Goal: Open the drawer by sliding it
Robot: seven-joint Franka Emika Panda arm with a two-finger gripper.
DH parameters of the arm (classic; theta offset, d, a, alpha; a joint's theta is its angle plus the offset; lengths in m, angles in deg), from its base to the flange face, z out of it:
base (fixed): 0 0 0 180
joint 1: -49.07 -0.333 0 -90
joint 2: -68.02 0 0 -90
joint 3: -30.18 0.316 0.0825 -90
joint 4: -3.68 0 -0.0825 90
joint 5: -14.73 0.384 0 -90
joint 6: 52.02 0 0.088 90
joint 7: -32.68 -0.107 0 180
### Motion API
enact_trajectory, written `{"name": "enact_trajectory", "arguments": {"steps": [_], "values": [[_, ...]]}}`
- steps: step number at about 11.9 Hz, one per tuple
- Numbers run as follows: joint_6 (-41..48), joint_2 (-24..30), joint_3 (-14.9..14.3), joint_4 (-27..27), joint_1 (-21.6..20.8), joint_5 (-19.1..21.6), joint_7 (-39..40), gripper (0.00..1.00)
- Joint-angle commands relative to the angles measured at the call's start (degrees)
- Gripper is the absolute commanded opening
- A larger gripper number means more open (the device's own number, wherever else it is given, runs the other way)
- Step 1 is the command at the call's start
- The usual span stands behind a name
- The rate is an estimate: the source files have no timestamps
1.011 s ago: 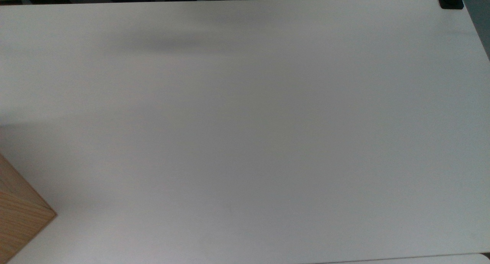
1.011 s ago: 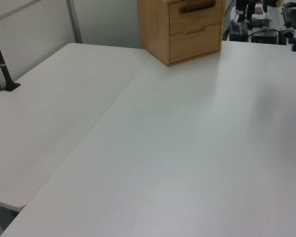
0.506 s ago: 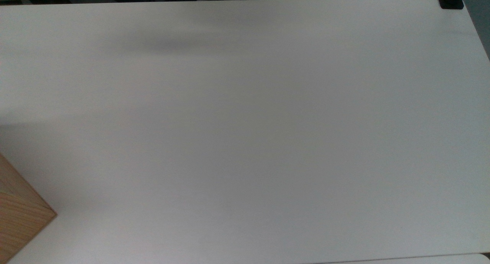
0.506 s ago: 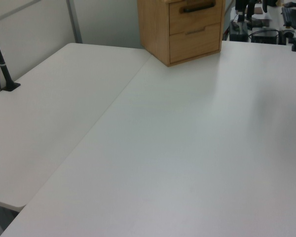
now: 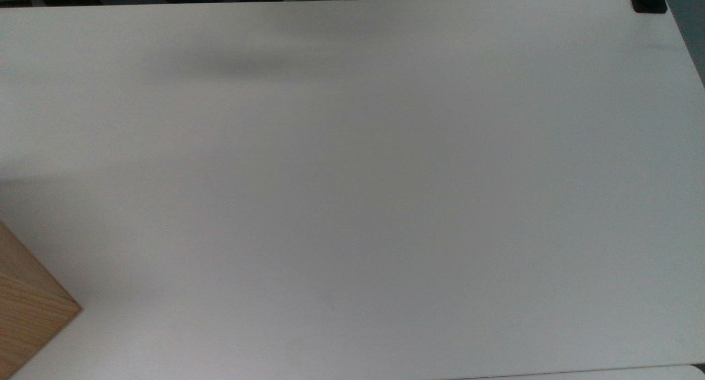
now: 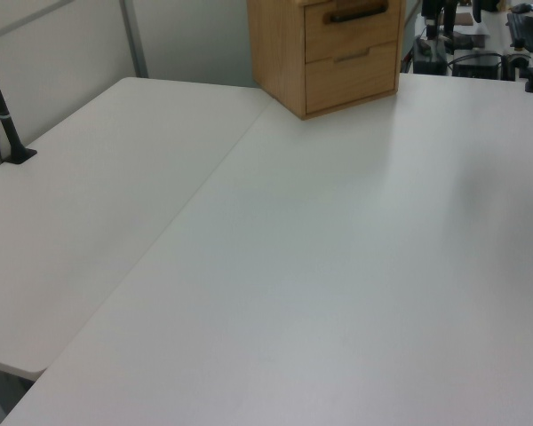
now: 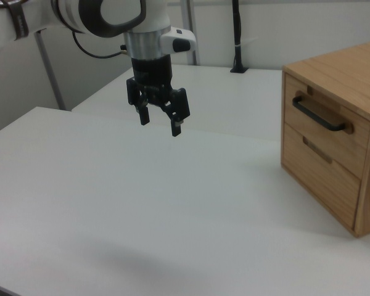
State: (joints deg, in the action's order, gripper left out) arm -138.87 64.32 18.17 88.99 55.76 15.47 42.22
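Nothing done on the opening so far — drawer (image 7: 324,117) with the dark bar handle (image 7: 320,115) sitting flush in the wooden cabinet (image 7: 357,80) at the right view's right edge, looking fully shut. Gripper (image 7: 160,122) hanging above the white table (image 7: 142,203) with fingers spread and nothing between them, well apart from the cabinet toward the right view's left. Whole job left, by the look of it — reaching across, grabbing the handle, then sliding the drawer out.
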Motion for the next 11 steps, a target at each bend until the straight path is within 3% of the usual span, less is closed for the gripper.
{"name": "enact_trajectory", "arguments": {"steps": [1,3,6,8,11], "values": [[-6.9,-0.3,-0.5,-0.1,0.1,-0.4,8.9,1.00],[-8.8,-0.3,-0.2,-0.3,-0.2,-1.1,14.6,1.00],[-18.9,-1.0,0.0,-0.1,-0.4,-1.7,31.7,1.00],[-23.3,-1.6,0.0,0.1,-0.1,-2.5,38.6,1.00],[-33.7,-5.2,-0.1,0.2,-0.1,-3.0,42.1,1.00]]}}
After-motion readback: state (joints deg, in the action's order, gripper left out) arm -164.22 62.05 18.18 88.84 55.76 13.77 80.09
